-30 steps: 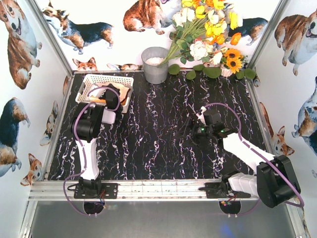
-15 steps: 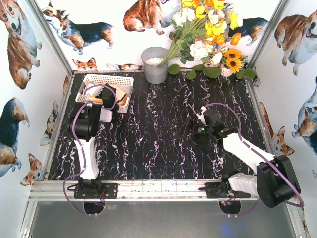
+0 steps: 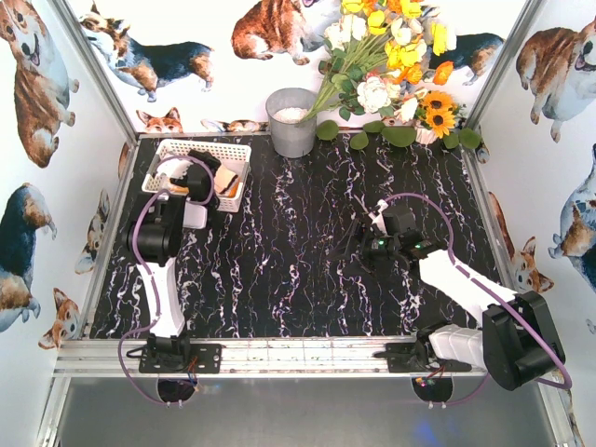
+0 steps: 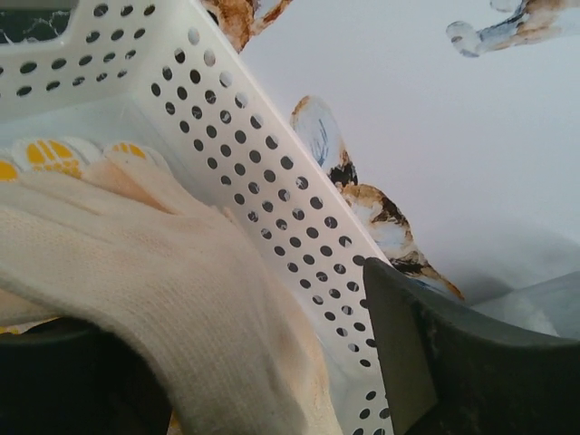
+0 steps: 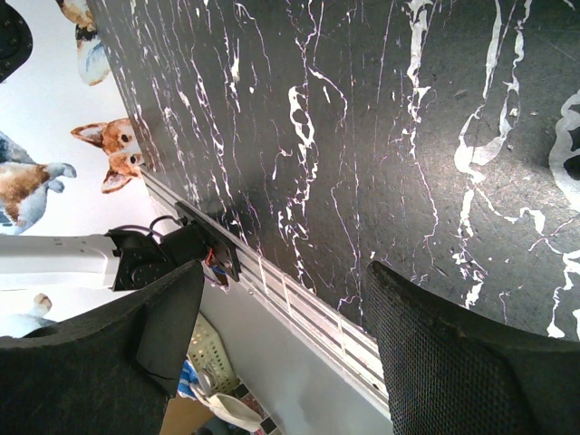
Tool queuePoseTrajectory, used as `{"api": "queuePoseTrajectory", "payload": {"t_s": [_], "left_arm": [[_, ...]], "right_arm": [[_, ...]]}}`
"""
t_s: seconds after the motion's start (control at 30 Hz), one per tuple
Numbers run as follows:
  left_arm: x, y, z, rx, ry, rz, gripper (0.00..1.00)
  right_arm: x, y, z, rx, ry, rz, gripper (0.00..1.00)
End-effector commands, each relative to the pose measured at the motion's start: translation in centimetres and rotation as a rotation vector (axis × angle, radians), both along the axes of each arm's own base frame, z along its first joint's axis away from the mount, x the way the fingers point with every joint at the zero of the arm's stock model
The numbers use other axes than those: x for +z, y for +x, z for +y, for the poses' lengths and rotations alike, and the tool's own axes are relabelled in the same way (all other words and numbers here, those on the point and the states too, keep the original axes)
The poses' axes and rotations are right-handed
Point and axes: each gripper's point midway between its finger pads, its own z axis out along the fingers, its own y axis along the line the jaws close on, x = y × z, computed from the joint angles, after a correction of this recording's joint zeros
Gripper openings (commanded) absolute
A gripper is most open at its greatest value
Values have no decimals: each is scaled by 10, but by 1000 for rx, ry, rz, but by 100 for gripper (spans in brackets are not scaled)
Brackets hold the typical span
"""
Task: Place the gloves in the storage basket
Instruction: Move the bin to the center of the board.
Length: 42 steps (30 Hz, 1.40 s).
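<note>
- Pincer check: left pincer (image 4: 263,308) has its jaws apart. The cream glove (image 4: 136,263) lies across the gap, resting toward the left finger, with a sliver of space before the right finger (image 4: 453,362). Reads as let go, not clamped.
- The cream glove is inside the storage basket (image 4: 272,181), against the perforated long wall. It sits on top of another glove with yellow patches (image 4: 50,156).
- The wrist is dipped low and angled into the basket. My guess at why: released below the rim, the fabric lands inside the walls and doesn't drape over the edge.
- The top view agrees: the left arm reaches over the basket at the far-left corner of the table (image 5: 362,136). A tan glove (image 3: 226,177) shows in the end nearer the table's middle.
- White patch (image 3: 194,216) under the left arm, just beside the basket's near edge. Can't tell whether it's glove or arm link.
- Right pincer (image 5: 281,308) also has its jaws apart, with nothing between them, only bare marble below. It sits mid-table on the right, well apart from the basket, probably parked out of the left arm's way.
- Grey bucket (image 3: 291,121) and flowers (image 3: 391,56) stand at the far edge and aren't involved.
- Judgement: late in the task. The next move is to close the left pincer on the glove again; any later lift out needs to be straight, since soft knit can snag on a finger and ride back over the rim.
</note>
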Motion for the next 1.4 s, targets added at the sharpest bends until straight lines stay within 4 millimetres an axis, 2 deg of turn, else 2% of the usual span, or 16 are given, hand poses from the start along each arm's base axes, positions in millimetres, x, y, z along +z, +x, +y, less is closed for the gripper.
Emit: {"api": "queuePoseTrajectory", "payload": {"t_s": [0.0, 0.2, 0.33, 0.4, 0.47, 0.6, 0.73, 0.83, 0.87, 1.03, 1.2, 1.37], "left_arm": [[23, -2, 10, -24, 10, -12, 69], [32, -6, 21, -18, 27, 36, 76], [22, -2, 28, -54, 1, 73, 76], [16, 2, 26, -91, -21, 88, 73], [11, 3, 24, -111, -30, 100, 64], [14, -2, 24, -108, -44, 77, 41], [29, -1, 19, -149, -53, 24, 19], [46, -1, 10, -194, -64, -25, 5], [54, -1, 8, -207, -66, -46, 0], [82, -10, -2, -265, -69, -106, 0], [100, -27, -9, -306, -59, -130, 0], [110, -33, -23, -385, -45, -118, 0]], "right_arm": [[26, 15, 6, 4, 50, -97, 74], [28, 13, 6, 6, 55, -106, 74], [28, 12, 6, 7, 58, -110, 74], [28, 12, 5, 5, 57, -112, 74], [27, 12, 5, 5, 57, -114, 74], [31, 15, 6, 8, 59, -129, 74], [40, 26, 8, 11, 50, -173, 74], [53, 42, 14, 24, 59, -229, 74], [59, 48, 17, 30, 67, -250, 74], [78, 85, 43, 70, 71, -350, 74], [73, 122, 85, 123, 31, -394, 72], [69, 161, 132, 157, 80, -422, 67]]}}
